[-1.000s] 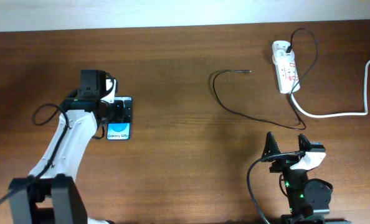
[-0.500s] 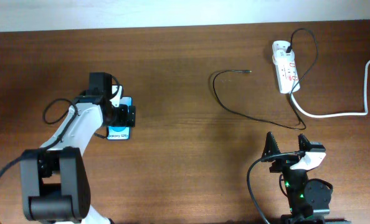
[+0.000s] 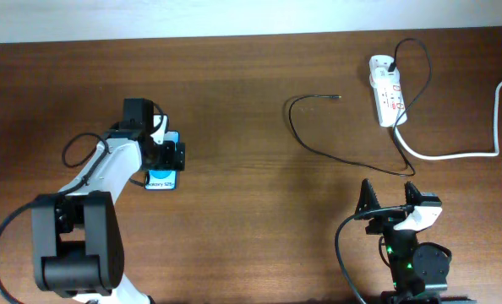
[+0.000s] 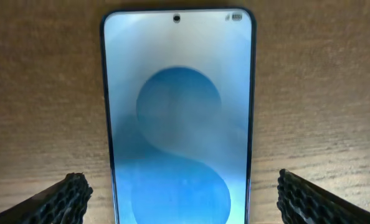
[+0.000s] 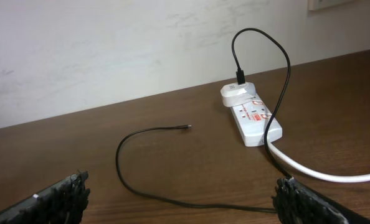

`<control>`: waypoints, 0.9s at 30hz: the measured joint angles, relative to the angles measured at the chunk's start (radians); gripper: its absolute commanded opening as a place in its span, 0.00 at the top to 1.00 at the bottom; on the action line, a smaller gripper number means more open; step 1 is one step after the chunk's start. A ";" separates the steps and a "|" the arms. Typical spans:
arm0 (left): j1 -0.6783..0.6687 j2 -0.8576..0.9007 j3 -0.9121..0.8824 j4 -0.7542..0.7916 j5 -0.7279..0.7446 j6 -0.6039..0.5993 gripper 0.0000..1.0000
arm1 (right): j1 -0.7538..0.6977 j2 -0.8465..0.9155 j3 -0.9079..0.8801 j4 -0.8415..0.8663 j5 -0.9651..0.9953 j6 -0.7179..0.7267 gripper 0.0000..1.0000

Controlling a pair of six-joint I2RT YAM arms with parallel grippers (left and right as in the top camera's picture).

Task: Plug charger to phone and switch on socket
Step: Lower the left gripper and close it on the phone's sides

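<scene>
The phone point(image 3: 160, 178) lies flat on the table at the left, blue screen up. In the left wrist view the phone point(image 4: 179, 118) fills the middle. My left gripper point(image 3: 168, 156) hovers over it, open, with one finger on each side of the phone's long edges and apart from them point(image 4: 184, 193). The charger point(image 3: 291, 127) is a thin black cable looping across the table; its tip point(image 5: 186, 127) lies free, and its other end runs into a white adapter on the socket point(image 3: 388, 101). The socket also shows in the right wrist view point(image 5: 253, 118). My right gripper point(image 3: 390, 201) is open and empty, near the front edge point(image 5: 185, 196).
A thick white cord point(image 3: 454, 154) runs from the socket to the right table edge; it also shows in the right wrist view point(image 5: 322, 174). A white wall stands behind the table's far edge.
My left arm has swung and its gripper has shifted slightly right over the phone. The phone, cable and right arm have not moved.
</scene>
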State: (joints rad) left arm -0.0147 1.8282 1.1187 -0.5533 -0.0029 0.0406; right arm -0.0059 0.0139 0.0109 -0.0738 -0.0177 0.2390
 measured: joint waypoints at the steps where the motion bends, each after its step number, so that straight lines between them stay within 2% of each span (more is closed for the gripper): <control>1: 0.000 0.000 0.000 0.006 0.002 0.002 0.01 | 0.000 0.000 0.000 0.000 0.000 0.000 0.02; 27: 0.000 0.072 0.006 0.056 0.003 0.008 0.00 | 0.000 0.000 0.000 0.000 0.000 0.000 0.02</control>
State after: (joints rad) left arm -0.0147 1.9003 1.1252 -0.4973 -0.0002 0.0490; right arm -0.0059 0.0139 0.0105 -0.0738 -0.0177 0.2394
